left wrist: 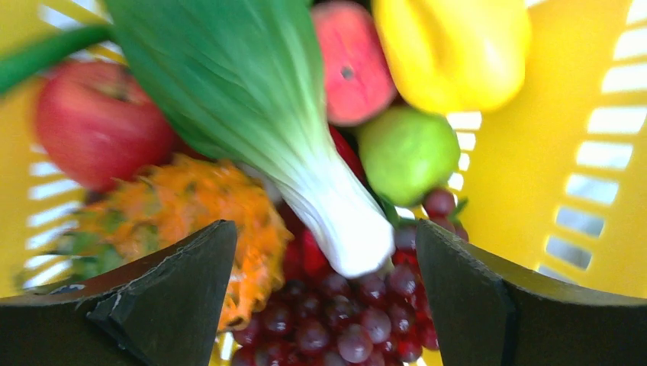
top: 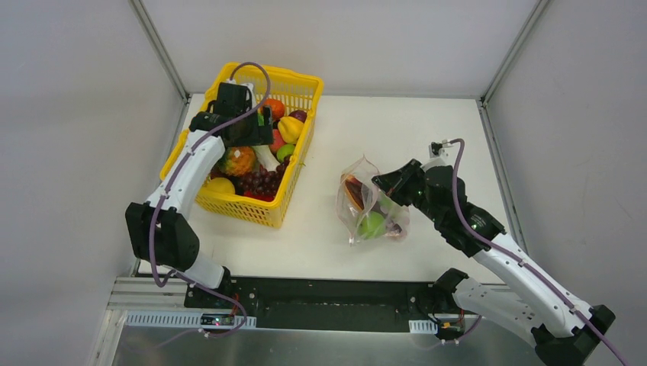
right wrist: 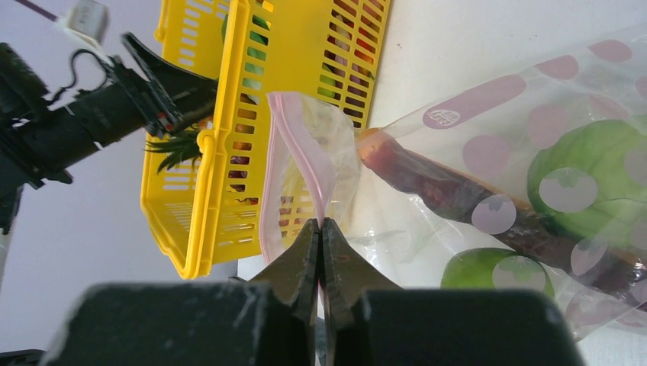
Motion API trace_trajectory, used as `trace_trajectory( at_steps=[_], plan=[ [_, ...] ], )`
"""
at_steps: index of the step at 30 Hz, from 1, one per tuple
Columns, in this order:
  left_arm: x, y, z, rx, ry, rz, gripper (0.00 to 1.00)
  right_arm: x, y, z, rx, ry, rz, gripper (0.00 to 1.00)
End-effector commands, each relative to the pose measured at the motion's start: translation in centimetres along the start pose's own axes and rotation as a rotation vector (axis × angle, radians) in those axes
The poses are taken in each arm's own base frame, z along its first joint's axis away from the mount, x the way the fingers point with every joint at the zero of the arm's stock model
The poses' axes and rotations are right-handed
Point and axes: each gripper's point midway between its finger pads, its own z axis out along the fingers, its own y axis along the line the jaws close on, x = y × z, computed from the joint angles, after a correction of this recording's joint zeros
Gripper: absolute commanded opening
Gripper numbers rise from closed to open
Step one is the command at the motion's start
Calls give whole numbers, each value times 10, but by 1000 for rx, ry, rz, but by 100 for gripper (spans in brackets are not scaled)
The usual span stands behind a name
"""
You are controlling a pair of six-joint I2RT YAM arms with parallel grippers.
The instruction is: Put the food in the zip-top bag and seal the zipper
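Meanwhile, right gripper (right wrist: 320,223) pinching zipper (right wrist: 305,156), left gripper (left wrist: 324,232) spread above grapes (left wrist: 336,324), zip-top bag (right wrist: 496,164) logo (right wrist: 445,117) illegible.

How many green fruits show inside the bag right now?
2. A large green fruit at the bag's right edge; a smaller green fruit lower down, below the dark red piece. Others may be hidden.

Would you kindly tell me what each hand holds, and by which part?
The right hand pinches the zip-top bag by its pink zipper strip at the mouth. The left hand, open over the basket, holds nothing.
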Motion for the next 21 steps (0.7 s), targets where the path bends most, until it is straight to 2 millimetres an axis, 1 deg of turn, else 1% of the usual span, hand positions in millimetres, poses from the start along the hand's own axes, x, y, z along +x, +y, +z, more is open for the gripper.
trace_trajectory(
  at_steps=[1,4,7,9,11,12,13,14,15,16,17,18,21],
  plan=[
    [-67,16,-34,-66,-229,-61,90,-11,8,0,-8,-34,-11,3],
    [-93,23,-37,-109,-303,-119,93,-12,7,2,-3,-42,-12,3],
    [-109,34,-22,-149,-314,-179,93,-12,6,4,6,-42,-20,3],
    [-113,41,-10,-173,-303,-200,92,-11,5,5,13,-39,-25,3],
    [-115,43,5,-174,-290,-204,92,-11,4,6,17,-39,-28,4],
    [-113,47,12,-189,-272,-212,92,-11,4,7,17,-37,-30,4],
    [-110,47,19,-185,-251,-218,91,-11,4,7,16,-37,-32,4],
    [-109,46,23,-172,-235,-216,87,-10,4,7,17,-34,-32,4],
    [-105,44,22,-161,-228,-212,83,-10,3,8,19,-34,-32,4],
    [-104,40,22,-136,-247,-212,83,-10,2,8,21,-34,-34,4],
    [-110,35,18,-92,-313,-214,85,-10,2,8,23,-35,-34,4],
    [-109,33,12,-71,-338,-208,87,-9,1,9,24,-34,-36,4],
    [-95,33,-16,-74,-285,-159,89,-9,0,11,31,-31,-41,4]
  ],
)
